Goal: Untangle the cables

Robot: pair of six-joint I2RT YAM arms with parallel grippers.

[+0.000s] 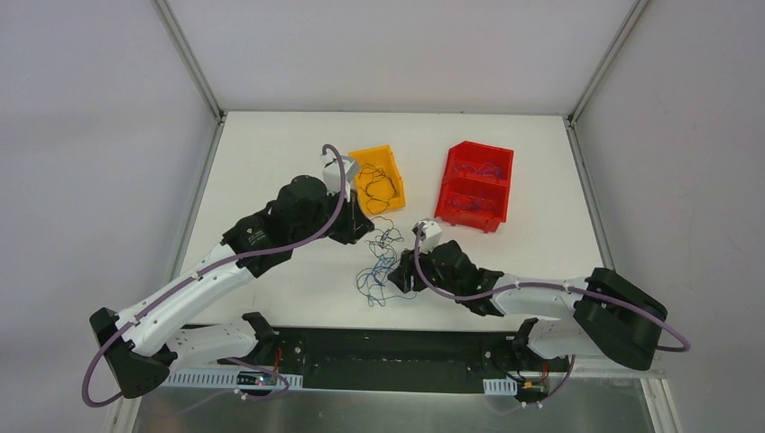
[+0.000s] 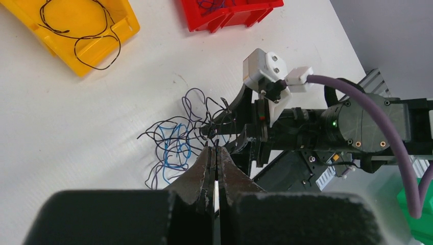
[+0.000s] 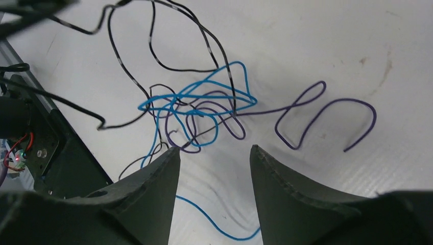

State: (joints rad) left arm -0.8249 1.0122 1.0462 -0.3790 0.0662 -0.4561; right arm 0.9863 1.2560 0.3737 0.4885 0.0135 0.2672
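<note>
Cables [image 1: 383, 266]: a loose knot of black, blue and purple strands on the table [image 1: 271, 162], near its middle and between my two grippers, with a few loops lying flat toward 6 o'clock
Already sorted: a black wire coiled in the yellow bin [image 1: 394, 171] at 12 o'clock from the knot; blue and purple ones in the red bin [image 1: 501, 185] at 2 o'clock
Left gripper [image 2: 215, 148]: at 11 o'clock of the knot, clenched tight; as far as I can see, a black strand is pinched at the tips and rises off the table to them
Right gripper [image 3: 214, 155]: at 3 o'clock of the knot and low over it, fingers apart with nothing between them; blue and purple loops lie just ahead of the tips
Step, as I judge it: anchor the black strand with the left, take a coloured one with the right, and draw them apart
Risk one: the blue loop crosses the purple and black ones several times, so closing where they overlap would catch two or three strands, and pulling would tighten the knot
Risk two: the strands are thread-thin and springy, so my left pinch may slip under tension and the black strand would spring back into the heap
Risk three: my grippers sit close across the knot, so a hasty reach could knock fingers together or drag the whole bundle toward the table edge at 6 o'clock
</note>
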